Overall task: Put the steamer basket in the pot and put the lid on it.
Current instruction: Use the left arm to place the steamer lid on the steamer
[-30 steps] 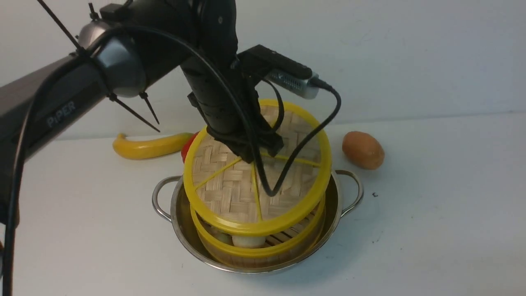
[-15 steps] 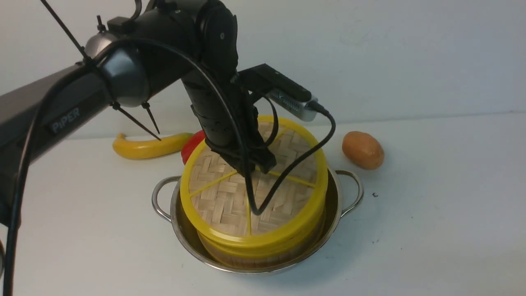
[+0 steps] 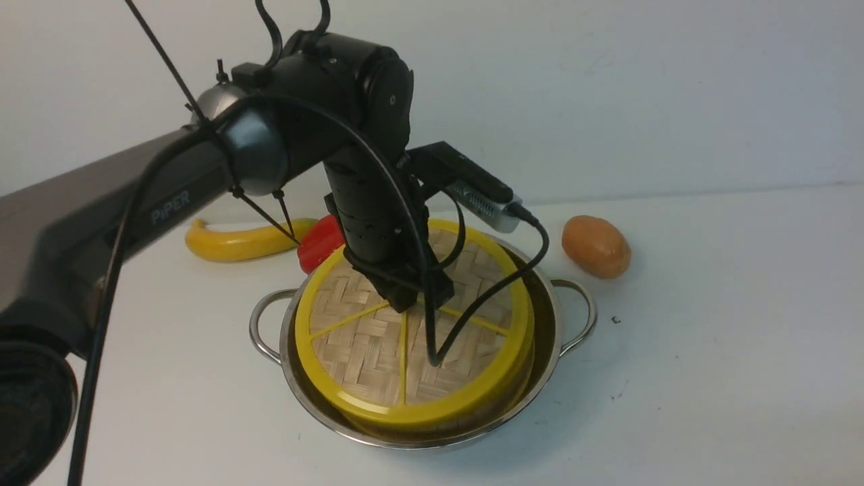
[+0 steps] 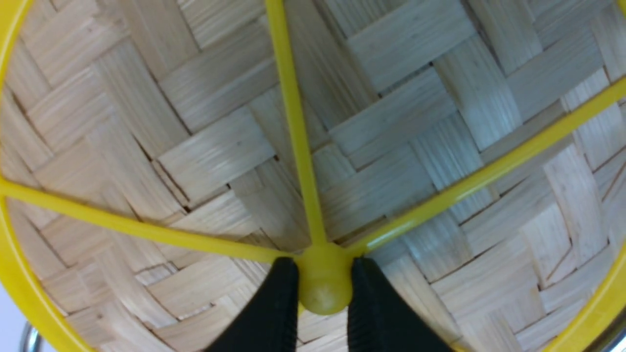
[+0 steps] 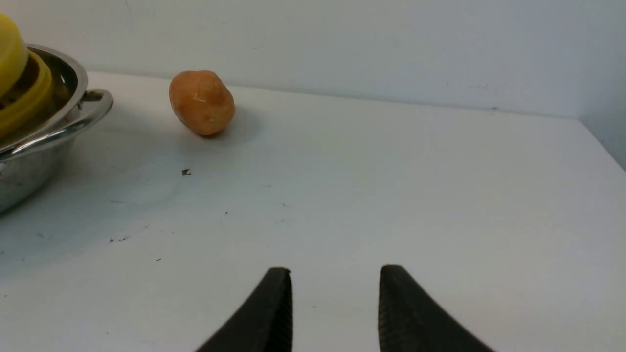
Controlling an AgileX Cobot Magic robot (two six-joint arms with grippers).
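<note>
The shiny steel pot (image 3: 555, 317) stands mid-table with two looped handles. Inside it sits the steamer basket (image 3: 472, 417); only a strip of its bamboo wall shows beneath the lid (image 3: 364, 347). The lid, a woven disc with a yellow rim, lies over the basket and hides what is in it. My left gripper (image 3: 413, 302) reaches down from above and is shut on the lid's yellow central hub (image 4: 324, 293). In the right wrist view the pot (image 5: 58, 132), basket rim (image 5: 27, 102) and lid edge (image 5: 10, 49) show at one side. My right gripper (image 5: 335, 274) hovers open over bare table, holding nothing.
A brown potato (image 3: 597, 246) lies on the table to the right of the pot, also seen as the potato (image 5: 202, 102) from the right wrist. A yellow banana (image 3: 233, 244) and a red pepper (image 3: 318, 244) lie behind the pot on the left. A pale wall closes the back.
The left arm has come down with the lid. The lid was tilted above the basket with buns showing under it, and now rests on the basket.
</note>
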